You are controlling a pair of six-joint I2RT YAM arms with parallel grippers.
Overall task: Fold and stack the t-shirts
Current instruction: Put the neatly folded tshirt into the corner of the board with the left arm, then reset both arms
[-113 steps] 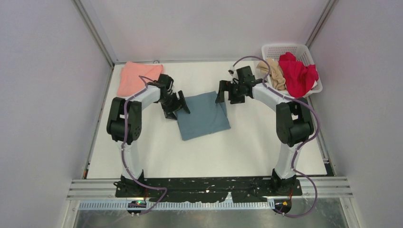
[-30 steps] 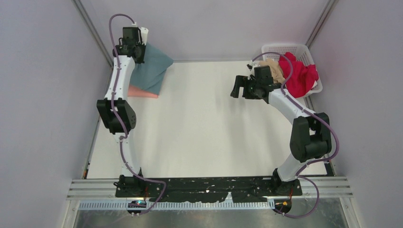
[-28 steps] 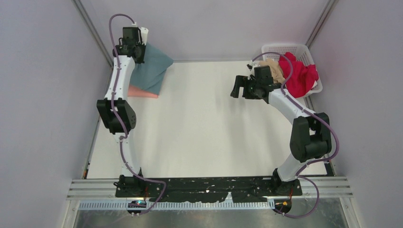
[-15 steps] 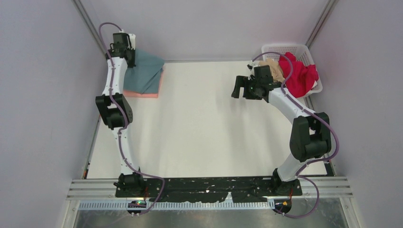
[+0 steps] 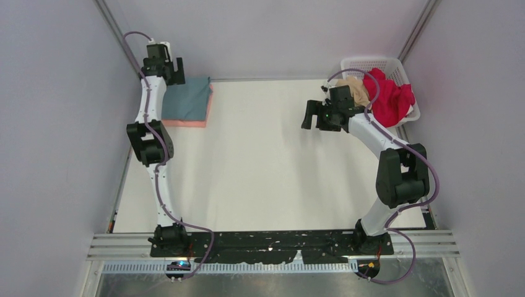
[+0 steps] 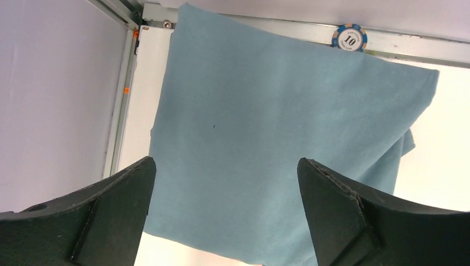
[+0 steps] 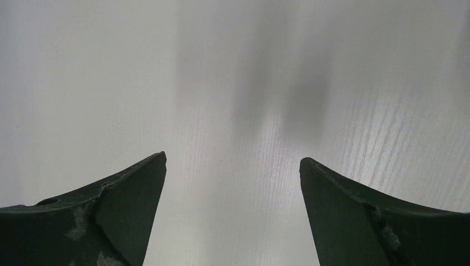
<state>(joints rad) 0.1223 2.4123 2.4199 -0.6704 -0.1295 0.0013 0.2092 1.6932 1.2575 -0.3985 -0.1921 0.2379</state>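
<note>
While the left end effector [image 6: 224, 162] hangs wide and empty, any low sweep could rumple the slate-blue t-shirt [image 5: 189, 99].

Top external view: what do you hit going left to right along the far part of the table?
slate-blue t-shirt, lying on the salmon-pink t-shirt → right gripper, open → beige t-shirt → red t-shirt
</note>
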